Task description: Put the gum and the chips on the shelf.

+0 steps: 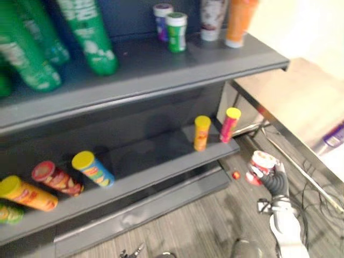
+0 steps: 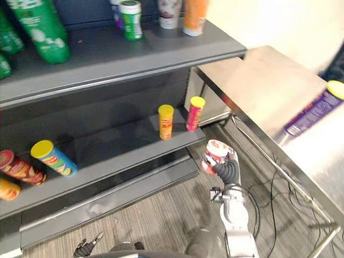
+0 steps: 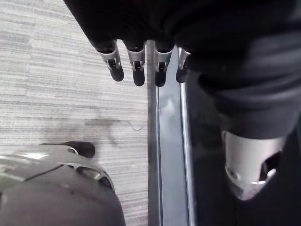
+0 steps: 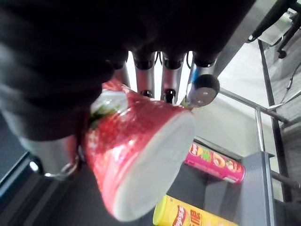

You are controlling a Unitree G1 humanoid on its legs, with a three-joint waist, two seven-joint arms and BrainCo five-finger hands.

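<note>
Fingers (image 4: pixel 143 70) of the right hand (image 2: pixel 228 169) are curled round the red gum tub (image 2: pixel 215 156), held in the air just off the right end of the lower shelf (image 1: pixel 156 153), near the orange can (image 2: pixel 165 122) and pink can (image 2: pixel 194 113) standing there. It would be best to carry it over the front edge onto bare shelf beside them and let go only once its base sits flat. The left hand (image 3: pixel 136 66) hangs straight-fingered over the floor (image 3: pixel 56 70); a purple can (image 2: pixel 314 110), likely the chips, stands on the worktop (image 2: pixel 258 80).
</note>
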